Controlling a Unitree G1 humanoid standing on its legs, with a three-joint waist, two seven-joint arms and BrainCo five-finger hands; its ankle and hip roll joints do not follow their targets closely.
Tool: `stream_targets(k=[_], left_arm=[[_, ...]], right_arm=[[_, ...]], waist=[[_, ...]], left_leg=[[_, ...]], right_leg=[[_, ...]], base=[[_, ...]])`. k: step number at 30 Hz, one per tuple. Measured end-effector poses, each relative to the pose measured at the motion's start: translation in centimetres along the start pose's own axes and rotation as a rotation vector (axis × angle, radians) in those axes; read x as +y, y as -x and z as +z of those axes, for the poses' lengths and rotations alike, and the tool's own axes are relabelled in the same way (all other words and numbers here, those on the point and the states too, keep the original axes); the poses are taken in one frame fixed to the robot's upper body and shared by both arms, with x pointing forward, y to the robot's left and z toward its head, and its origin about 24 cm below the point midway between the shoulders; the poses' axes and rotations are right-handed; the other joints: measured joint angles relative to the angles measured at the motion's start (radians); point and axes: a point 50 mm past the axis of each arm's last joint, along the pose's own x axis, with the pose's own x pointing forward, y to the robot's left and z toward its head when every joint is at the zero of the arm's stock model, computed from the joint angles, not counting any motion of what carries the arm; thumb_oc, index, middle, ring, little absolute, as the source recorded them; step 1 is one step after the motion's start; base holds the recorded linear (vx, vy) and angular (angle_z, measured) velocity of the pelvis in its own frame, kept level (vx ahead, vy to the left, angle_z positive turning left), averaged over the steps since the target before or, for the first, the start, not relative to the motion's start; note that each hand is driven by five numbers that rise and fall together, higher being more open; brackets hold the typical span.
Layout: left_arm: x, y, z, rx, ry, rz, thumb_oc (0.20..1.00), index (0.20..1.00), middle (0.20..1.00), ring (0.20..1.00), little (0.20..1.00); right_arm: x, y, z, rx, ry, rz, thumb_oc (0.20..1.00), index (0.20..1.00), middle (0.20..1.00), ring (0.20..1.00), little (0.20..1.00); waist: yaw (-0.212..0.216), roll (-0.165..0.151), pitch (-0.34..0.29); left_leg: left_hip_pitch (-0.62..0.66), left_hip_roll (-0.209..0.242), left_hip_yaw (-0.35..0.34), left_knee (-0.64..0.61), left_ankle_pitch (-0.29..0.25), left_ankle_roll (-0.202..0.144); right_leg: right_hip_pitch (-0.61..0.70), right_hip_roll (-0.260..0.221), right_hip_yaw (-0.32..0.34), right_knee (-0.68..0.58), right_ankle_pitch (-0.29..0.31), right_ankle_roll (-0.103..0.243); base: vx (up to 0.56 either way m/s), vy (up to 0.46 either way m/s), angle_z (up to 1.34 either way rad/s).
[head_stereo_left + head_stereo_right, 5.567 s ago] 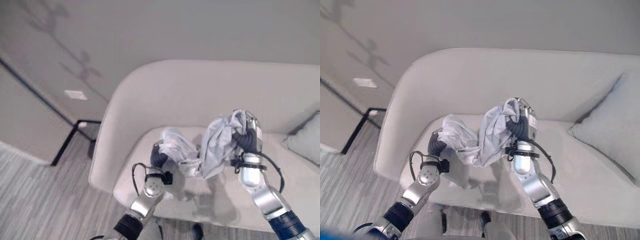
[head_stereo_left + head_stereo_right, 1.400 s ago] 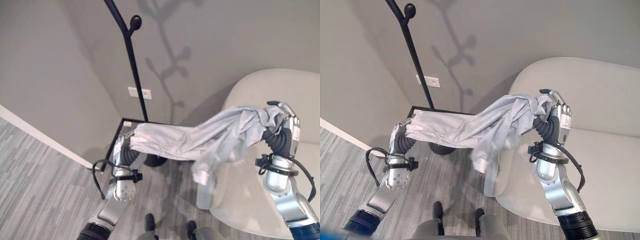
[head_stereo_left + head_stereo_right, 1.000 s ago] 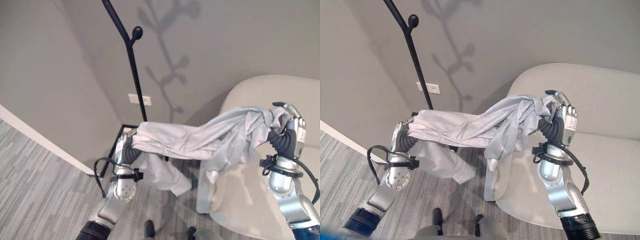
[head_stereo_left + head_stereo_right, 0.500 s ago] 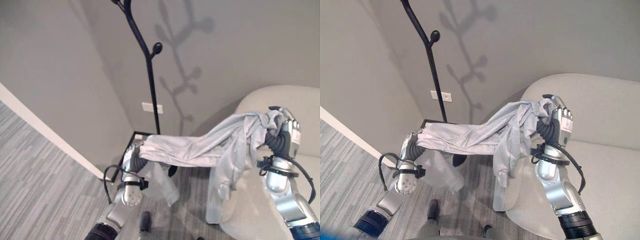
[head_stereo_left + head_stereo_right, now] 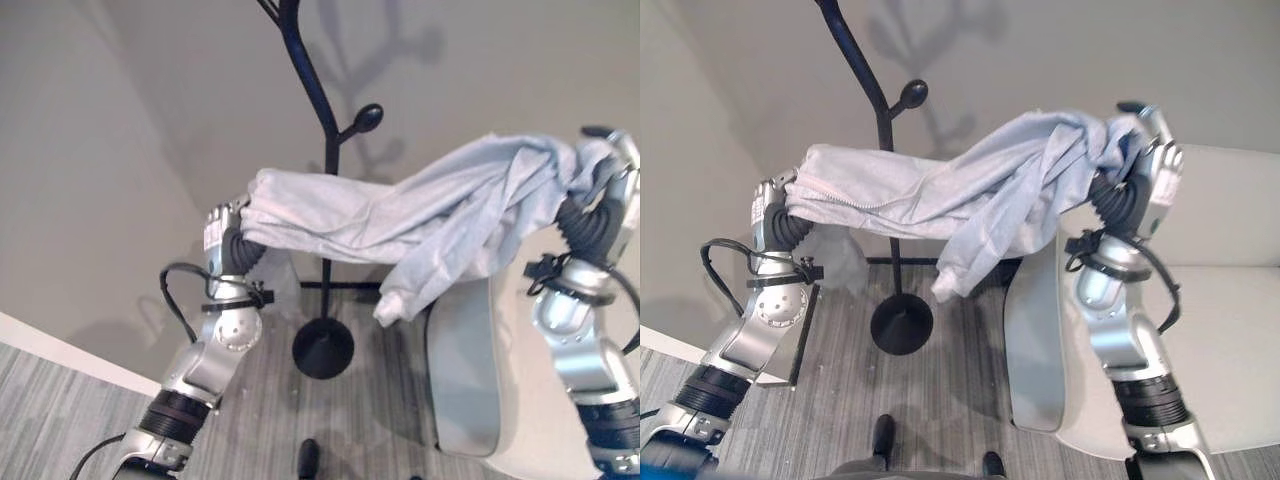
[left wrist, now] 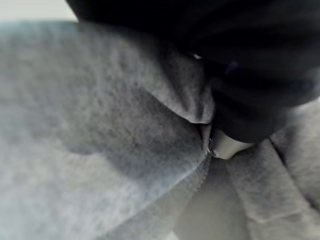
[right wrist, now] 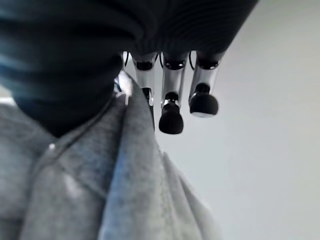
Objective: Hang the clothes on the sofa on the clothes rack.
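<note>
A light grey garment (image 5: 400, 215) is stretched in the air between my two hands, with a loose end (image 5: 960, 270) hanging down near its middle. My left hand (image 5: 222, 232) grips its left end, the cloth (image 6: 100, 125) bunched tight against the palm. My right hand (image 5: 1155, 170) holds the other end up high, fingers (image 7: 171, 117) curled beside the cloth (image 7: 100, 175). The black clothes rack's pole (image 5: 325, 140) rises just behind the garment, and one knobbed hook (image 5: 368, 117) sticks out above it. Below stands its round base (image 5: 902, 325).
The pale sofa (image 5: 1230, 230) is at the right, its armrest end (image 5: 1040, 340) close to the rack's base. A black frame (image 5: 803, 335) stands by the wall at the left. Grey plank floor (image 5: 390, 420) lies below.
The camera has swung onto the rack, which now stands in the middle and closer. Both hands have lifted the garment up to the height of the hook.
</note>
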Motion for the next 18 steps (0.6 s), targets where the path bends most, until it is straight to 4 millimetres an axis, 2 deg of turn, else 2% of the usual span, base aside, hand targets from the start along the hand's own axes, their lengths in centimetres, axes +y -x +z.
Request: stream_targets(k=[1,5,6,7,11,15,17,18], left_arm=[[0.0,0.1,0.0,-0.005,-0.009,-0.007,0.200,0.200,0.200,0.200,0.200],[-0.2,0.0,0.2,-0.036,-0.028,-0.058,0.200,0.200,0.200,0.200,0.200],[-0.5,-0.6,0.9,-0.071,-0.022,-0.086,0.200,0.200,0.200,0.200,0.200],[-0.5,-0.9,1.5,-0.094,-0.009,-0.092,0.200,0.200,0.200,0.200,0.200],[-0.3,-3.7,4.4,-0.238,0.019,-0.077,0.200,0.200,0.200,0.200,0.200],[-0.3,-6.9,8.4,-0.404,0.050,-0.041,0.200,0.200,0.200,0.200,0.200],[0.2,-8.0,9.8,-0.469,0.059,-0.016,0.200,0.200,0.200,0.200,0.200],[0.7,-9.3,11.0,-0.524,0.042,0.006,0.200,0.200,0.200,0.200,0.200]], right_arm=[[-0.4,-0.8,0.0,-0.026,0.020,-0.021,0.200,0.200,0.200,0.200,0.200],[-2.1,-3.8,0.4,-0.108,0.080,-0.117,0.200,0.200,0.200,0.200,0.200],[-2.8,-5.5,1.0,-0.162,0.107,-0.156,0.200,0.200,0.200,0.200,0.200],[-3.2,-6.3,1.4,-0.194,0.115,-0.179,0.200,0.200,0.200,0.200,0.200],[-3.9,-8.6,2.2,-0.232,0.122,-0.250,0.200,0.200,0.200,0.200,0.200],[-4.0,-11.1,2.7,-0.265,0.163,-0.281,0.200,0.200,0.200,0.200,0.200],[-4.1,-11.8,2.7,-0.264,0.170,-0.295,0.200,0.200,0.200,0.200,0.200],[-4.1,-12.6,3.0,-0.274,0.178,-0.300,0.200,0.200,0.200,0.200,0.200]], waist=[[-0.001,0.001,0.001],[-0.010,0.009,0.005],[-0.013,0.012,0.006],[-0.015,0.018,0.008],[-0.028,0.026,0.009],[-0.036,0.034,0.012],[-0.039,0.041,0.009],[-0.039,0.051,0.008]], left_leg=[[-0.006,0.007,-0.002,0.000,0.001,-0.002],[-0.003,0.064,-0.001,-0.001,-0.001,-0.006],[-0.002,0.074,-0.003,-0.002,0.001,-0.025],[-0.002,0.084,-0.005,-0.002,0.003,-0.027],[0.016,0.093,-0.010,-0.002,0.002,-0.036],[0.019,0.080,-0.012,-0.002,0.003,-0.038],[0.021,0.073,-0.013,-0.002,0.006,-0.043],[0.021,0.066,-0.016,-0.002,0.006,-0.043]], right_leg=[[-0.004,0.008,-0.004,0.000,-0.008,0.008],[-0.009,0.060,-0.001,0.000,-0.013,0.004],[-0.009,0.078,0.000,0.000,-0.023,-0.015],[-0.008,0.081,0.000,0.000,-0.021,-0.018],[0.015,0.095,-0.005,0.000,-0.023,-0.021],[0.018,0.083,-0.006,0.000,-0.023,-0.023],[0.021,0.077,-0.006,0.000,-0.024,-0.022],[0.023,0.071,-0.011,0.000,-0.024,-0.022]], base=[[0.02,-0.039,-0.03],[0.04,-0.027,-0.11],[0.07,-0.029,-0.09],[0.05,-0.022,-0.04],[0.04,-0.003,0.05],[0.01,0.002,0.01],[0.08,0.014,0.03],[0.08,0.009,0.06]])
